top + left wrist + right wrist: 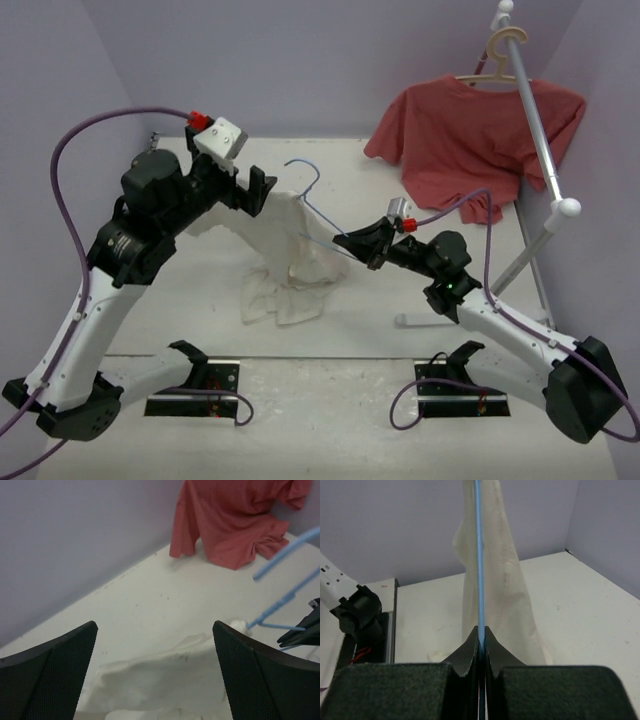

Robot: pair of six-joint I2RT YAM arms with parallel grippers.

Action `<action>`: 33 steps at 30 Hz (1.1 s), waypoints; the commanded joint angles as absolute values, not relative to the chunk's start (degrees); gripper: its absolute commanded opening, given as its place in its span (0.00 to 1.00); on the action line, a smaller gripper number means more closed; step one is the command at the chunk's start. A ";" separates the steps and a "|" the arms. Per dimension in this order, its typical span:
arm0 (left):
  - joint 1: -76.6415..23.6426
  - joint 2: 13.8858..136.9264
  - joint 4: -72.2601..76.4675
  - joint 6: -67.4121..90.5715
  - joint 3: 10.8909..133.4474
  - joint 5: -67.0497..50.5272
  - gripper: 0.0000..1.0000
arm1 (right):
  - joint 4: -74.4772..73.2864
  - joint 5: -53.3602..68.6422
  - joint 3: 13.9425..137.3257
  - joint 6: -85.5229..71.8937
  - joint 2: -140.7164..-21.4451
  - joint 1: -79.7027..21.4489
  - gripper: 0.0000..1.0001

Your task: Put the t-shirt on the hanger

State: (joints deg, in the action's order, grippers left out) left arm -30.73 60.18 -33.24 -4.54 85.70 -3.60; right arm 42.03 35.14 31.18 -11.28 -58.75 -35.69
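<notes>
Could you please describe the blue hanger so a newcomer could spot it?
At the middle of the white table, the right gripper pinches a hanger draped with the cream t-shirt. It is thin light-blue wire, unlike the thick tan wooden hanger holding the red t-shirt at the back.

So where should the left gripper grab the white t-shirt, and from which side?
Probably the raised upper edge of the t-shirt, under the open left gripper, coming from above left: that fold stands off the table, and the right gripper holds the hanger on its other side.
</notes>
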 commanded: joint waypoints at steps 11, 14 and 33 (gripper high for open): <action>-34.36 57.28 -30.01 -31.31 83.58 -23.68 0.99 | 51.17 52.18 31.09 -20.63 -46.60 -22.96 0.00; -35.59 62.20 -32.68 -33.91 87.87 -20.76 0.93 | 47.57 53.63 32.60 -20.66 -46.15 -22.49 0.00; -39.29 63.02 -35.24 -35.51 82.97 -30.80 0.02 | 34.28 58.01 45.00 -18.63 -47.02 -21.53 0.00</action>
State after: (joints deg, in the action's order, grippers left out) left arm -38.60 62.27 -35.20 -35.56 84.19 -28.14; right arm 31.88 56.79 39.24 -19.21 -47.54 -21.45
